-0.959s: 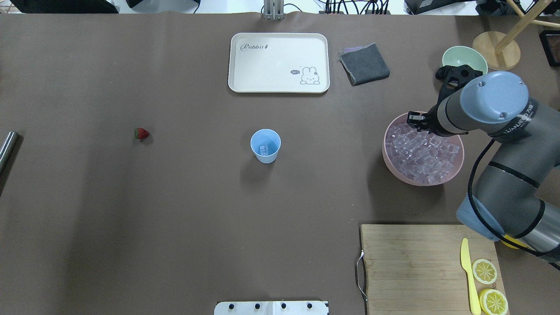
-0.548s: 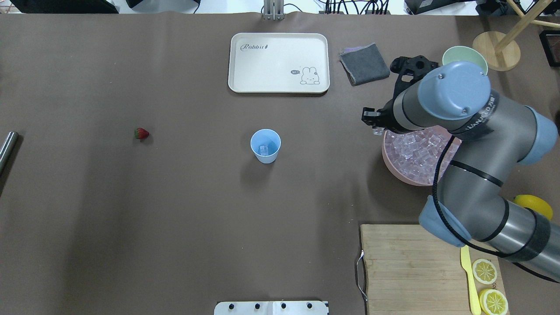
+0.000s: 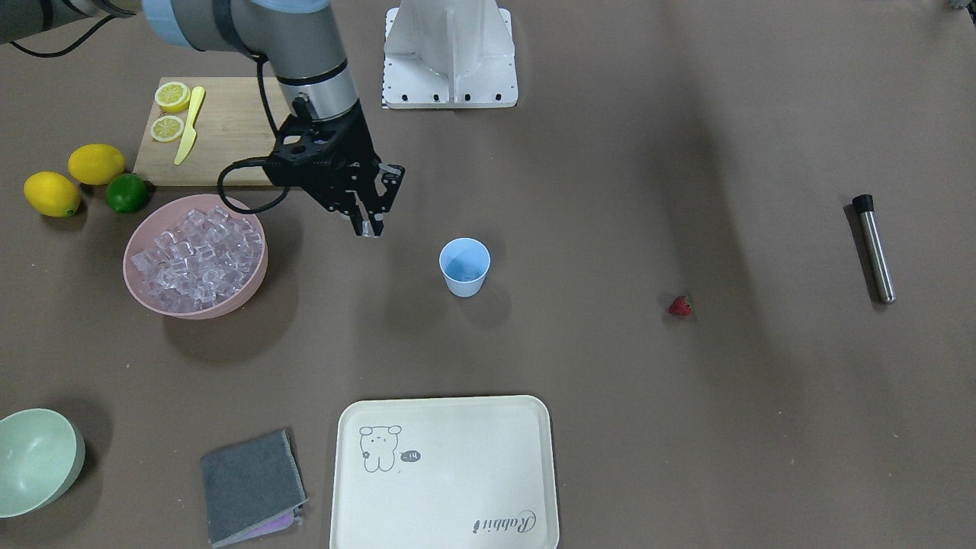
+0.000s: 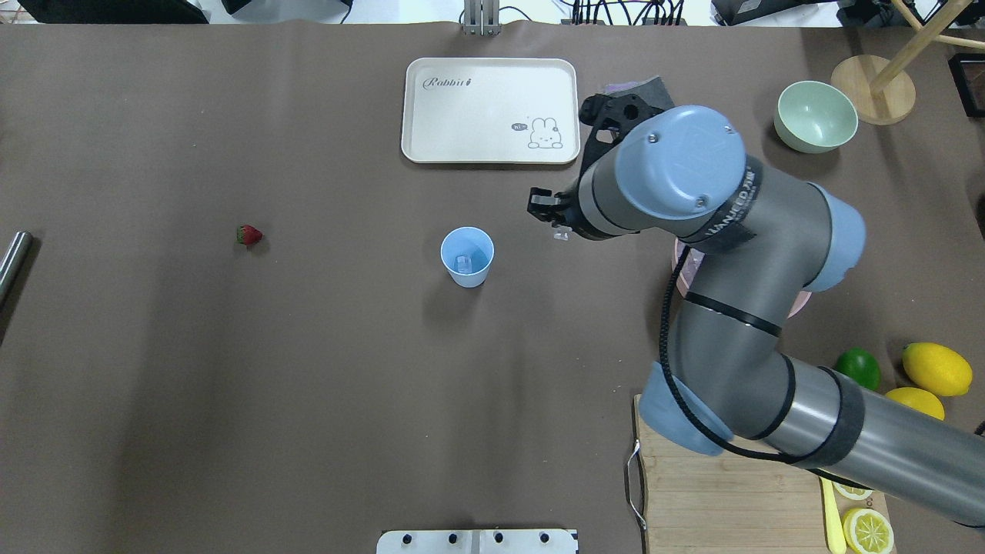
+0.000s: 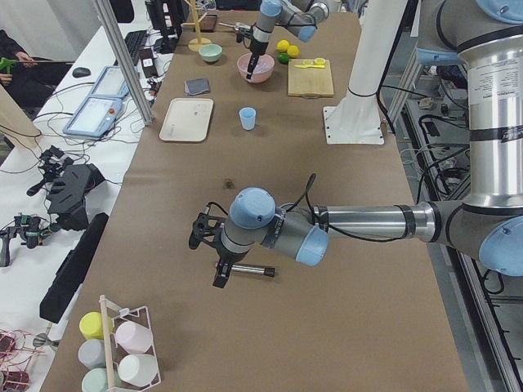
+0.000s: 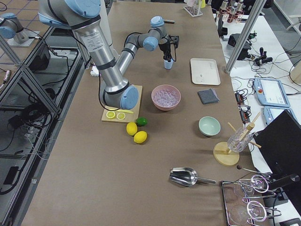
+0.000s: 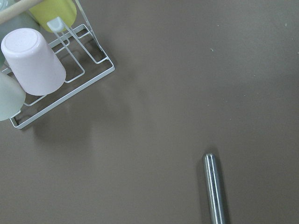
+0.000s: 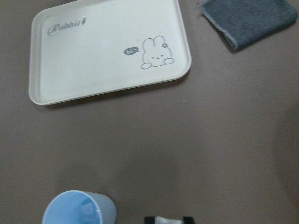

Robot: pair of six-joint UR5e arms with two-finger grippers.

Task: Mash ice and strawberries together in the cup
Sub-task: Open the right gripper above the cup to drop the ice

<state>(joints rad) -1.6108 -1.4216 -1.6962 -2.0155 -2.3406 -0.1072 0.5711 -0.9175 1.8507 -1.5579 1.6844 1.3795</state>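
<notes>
Your right hand (image 4: 559, 231) is pinched closed on one clear ice cube (image 3: 371, 229), which shows between the fingertips in the front and wrist views. It hangs above the bare counter (image 4: 308, 385), between the pink bowl (image 3: 236, 299) heaped with ice (image 3: 191, 255) and the cup (image 4: 466, 256). The cup stands upright near the middle of the counter. It is beside the hand toward the robot's left, not under it, and more ice shows at its bottom. The strawberry (image 4: 248, 235) lies alone farther toward the counter's left end, well apart from cup and hand. Your left hand (image 5: 221, 276) hangs over the metal rod (image 5: 261, 270) at that left end; you cannot tell whether it is open or closed
</notes>
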